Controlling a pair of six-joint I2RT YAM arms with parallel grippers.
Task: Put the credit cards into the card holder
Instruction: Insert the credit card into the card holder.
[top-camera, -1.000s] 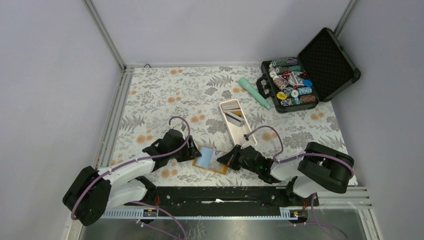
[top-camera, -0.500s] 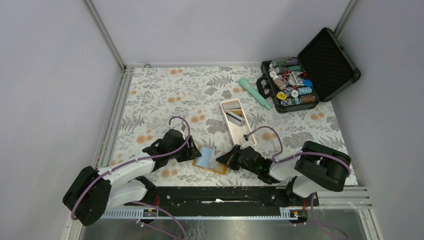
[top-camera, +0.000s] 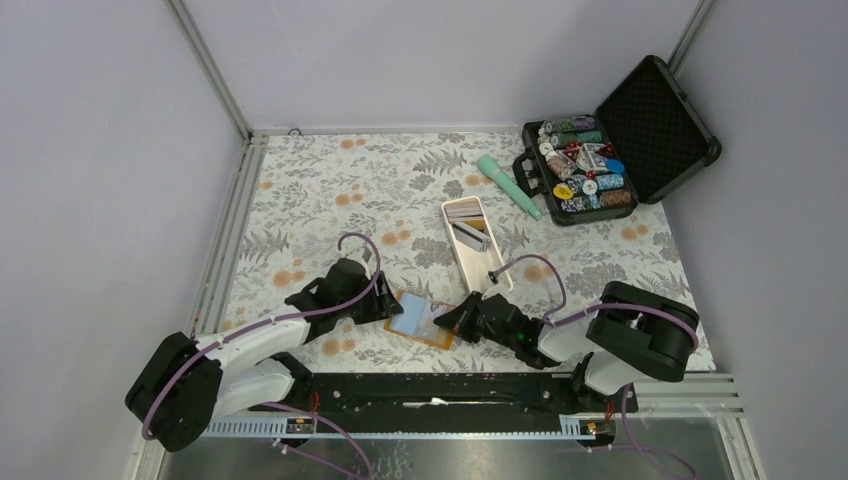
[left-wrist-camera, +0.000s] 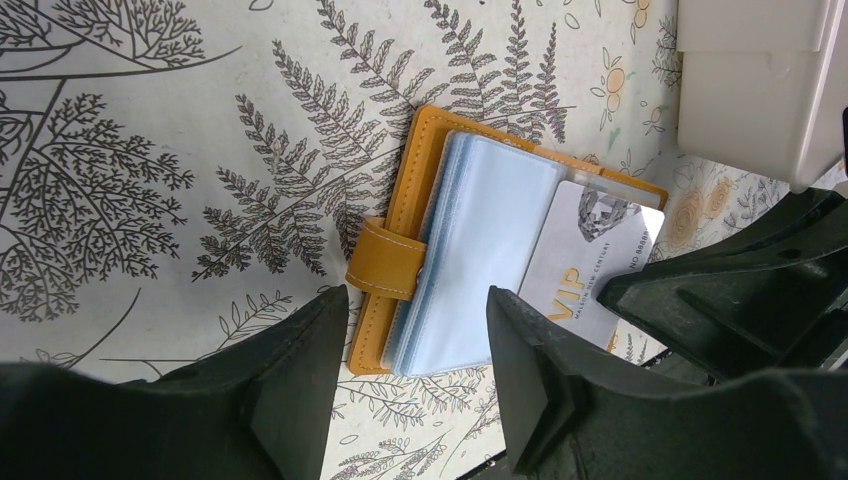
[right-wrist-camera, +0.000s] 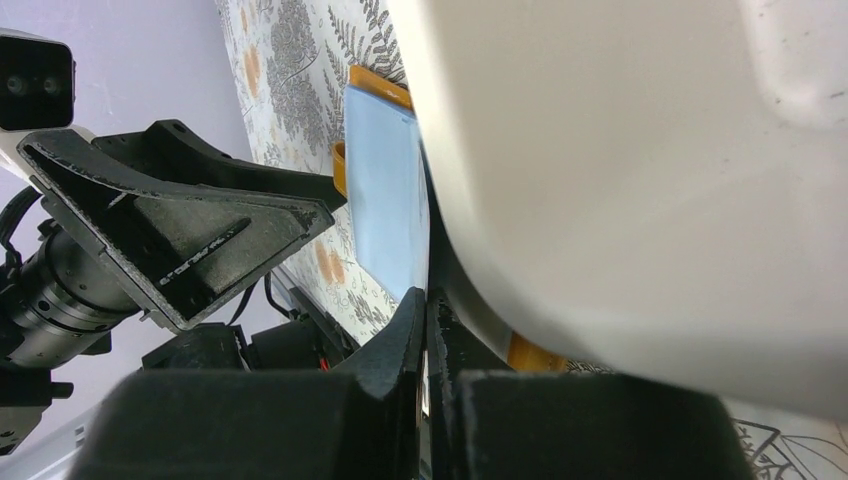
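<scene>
Against the frame from a second ago, little is changing in the top view. The right arm's elbow is sitting a touch further left, and the right gripper (top-camera: 458, 318) is sitting slightly closer to the card holder (top-camera: 425, 318). The white tray (top-camera: 478, 245) is lying a shade higher. The left arm is staying put.

In the left wrist view, a grey credit card (left-wrist-camera: 590, 265) is showing "VIP" in gold letters under a diamond picture. The finer print below it is too small to read with confidence.

The card holder (left-wrist-camera: 470, 250) is lying open on the fern-printed cloth at lower centre of the top view, just below the near end of the tray. Its long axis is running left to right with a slight downward tilt to the right. In the left wrist view its snap tab is pointing to the left of the frame. The card's long axis is running from upper right to lower left, with its left edge tucked under the pale blue pockets.

The right gripper (right-wrist-camera: 425, 300) is clenching on the card's outer edge, fingers pressed together. The left gripper (left-wrist-camera: 418, 300) is standing released, its jaws spread to either side of the tab.
</scene>
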